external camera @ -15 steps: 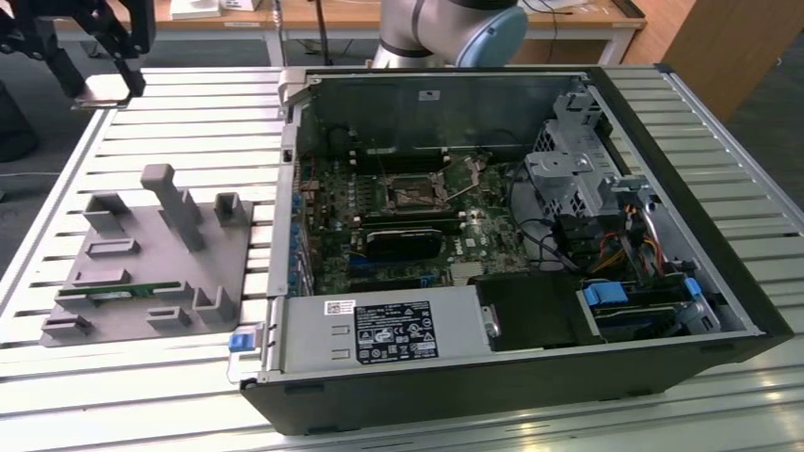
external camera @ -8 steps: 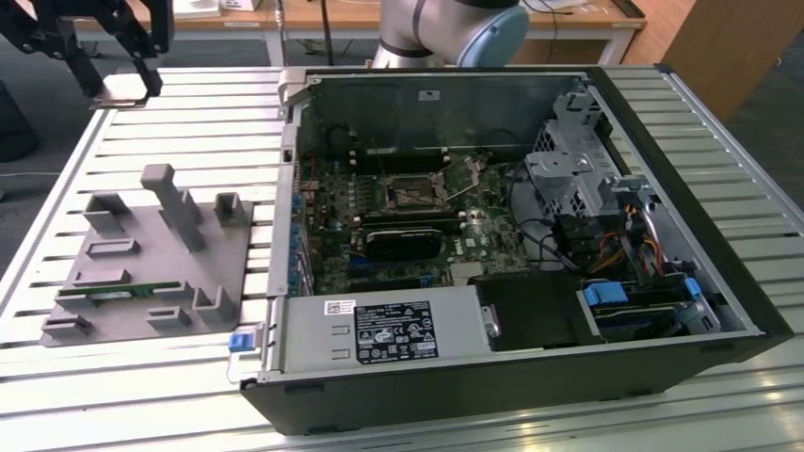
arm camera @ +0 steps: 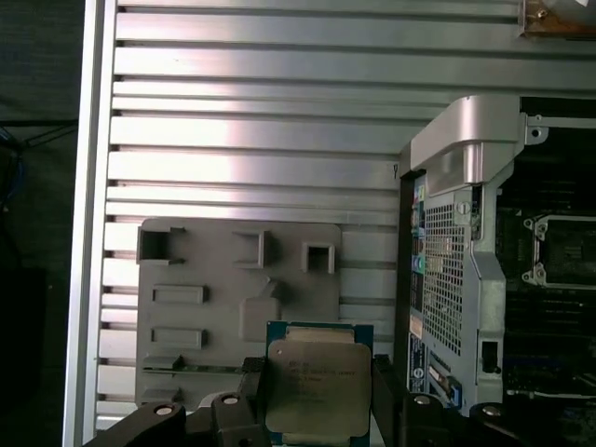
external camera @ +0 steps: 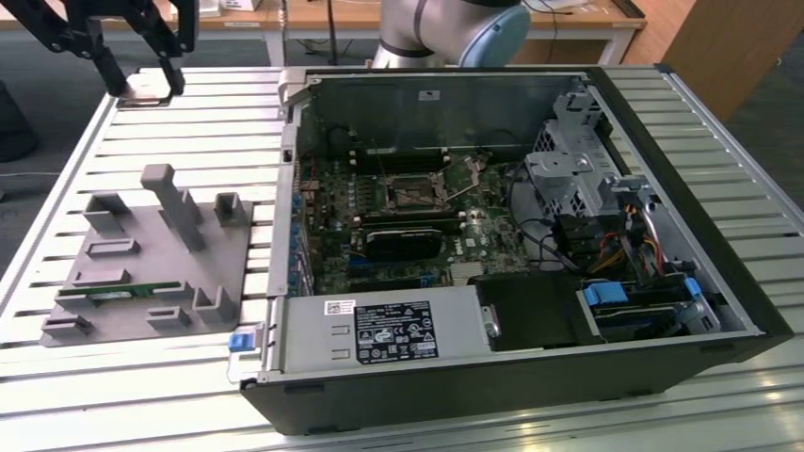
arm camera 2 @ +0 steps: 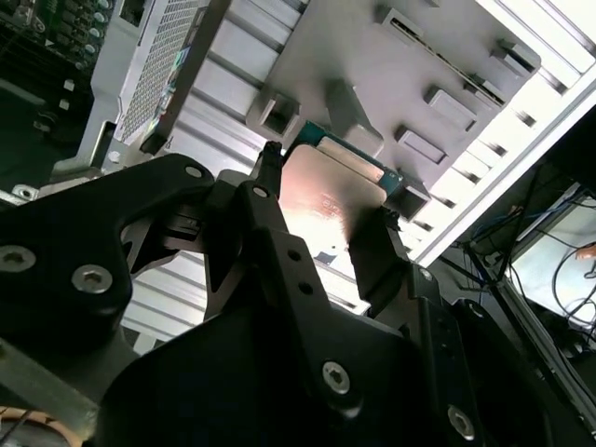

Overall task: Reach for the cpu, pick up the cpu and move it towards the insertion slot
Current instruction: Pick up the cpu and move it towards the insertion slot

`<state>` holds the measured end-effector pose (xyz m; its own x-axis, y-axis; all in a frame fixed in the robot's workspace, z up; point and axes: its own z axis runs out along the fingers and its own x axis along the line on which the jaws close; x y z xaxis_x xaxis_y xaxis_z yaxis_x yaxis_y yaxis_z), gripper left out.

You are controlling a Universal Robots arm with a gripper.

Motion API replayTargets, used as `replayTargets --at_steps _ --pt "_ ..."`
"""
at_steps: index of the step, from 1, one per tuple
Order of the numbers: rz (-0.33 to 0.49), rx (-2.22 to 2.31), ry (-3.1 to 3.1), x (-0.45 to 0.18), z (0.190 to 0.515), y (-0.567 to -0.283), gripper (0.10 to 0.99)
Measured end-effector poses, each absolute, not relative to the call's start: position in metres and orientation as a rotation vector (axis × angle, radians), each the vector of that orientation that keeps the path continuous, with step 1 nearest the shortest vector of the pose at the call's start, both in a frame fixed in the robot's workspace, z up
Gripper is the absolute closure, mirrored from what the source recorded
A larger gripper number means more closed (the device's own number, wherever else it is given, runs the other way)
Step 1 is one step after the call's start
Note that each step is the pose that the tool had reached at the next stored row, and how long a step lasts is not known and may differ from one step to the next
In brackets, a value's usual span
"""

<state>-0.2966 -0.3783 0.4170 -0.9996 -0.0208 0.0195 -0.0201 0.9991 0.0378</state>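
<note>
Hanging up by the far corner of the slatted table [external camera: 188, 94], on the exterior view's left of the open computer case [external camera: 503, 377], the gripper [external camera: 141, 83] has its two black fingers [arm camera: 251, 391] closed in snug on the cpu [arm camera: 317, 386], one on each side edge, so the chip is held flat between them and lifted off the table. Both wrist views show it pretty clearly: silvery top, thin green rim, nothing else touching it. Plenty of open air around the gripper there, just bare slats underneath and the grey plastic block [external camera: 151, 254] with its raised posts further along the table beside the case. The case wall [external camera: 292, 188] is the nearest edge between the chip and the board inside. The insertion slot [external camera: 412, 193] sits well inside the case, roughly mid-board, dark square centre with a metal frame, and it's well apart from the cpu right now. In the exterior view the chip itself is mostly hidden between the fingers, I can only make out a pale bit. The arm's [external camera: 440, 28] upper part is cut off at the frame edge. Count-wise: one cpu, one socket, one grey block, and one thin green memory stick [external camera: 120, 293] lying low on that block.
</note>
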Motion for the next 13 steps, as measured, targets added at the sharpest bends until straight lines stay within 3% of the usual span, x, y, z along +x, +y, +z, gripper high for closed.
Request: replayTargets --at_steps 13 --pt "-0.059 0.032 -3.121 -0.268 0.417 -0.376 0.545"
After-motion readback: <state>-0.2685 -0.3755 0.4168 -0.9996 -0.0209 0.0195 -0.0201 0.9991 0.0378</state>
